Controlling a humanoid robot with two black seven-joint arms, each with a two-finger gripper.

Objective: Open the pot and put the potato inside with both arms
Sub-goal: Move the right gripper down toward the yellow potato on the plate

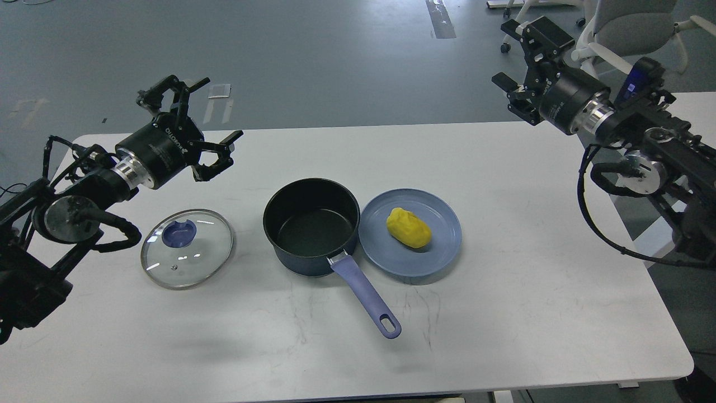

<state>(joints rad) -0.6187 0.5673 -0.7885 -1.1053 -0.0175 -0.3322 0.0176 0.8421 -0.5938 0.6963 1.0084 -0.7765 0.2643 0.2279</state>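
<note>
Potato (409,228) is sitting on the plate (442,257) beside the open pot (311,224); we are judging it light, firm, best pinched across its middle. Both claws, left (204,120) and right (517,59), are hanging wide, empty.

One view only, from the head, looking forward and down. The white table (503,313) fills most of it. Floor (313,56) shows at twelve o'clock.

A white table (503,313) with rounded corners and faint dark scuffs fills the foreground. Beyond it lies a grey-blue floor (313,56) catching soft glare. A grey office chair (632,25) on black castors stands top right.
</note>
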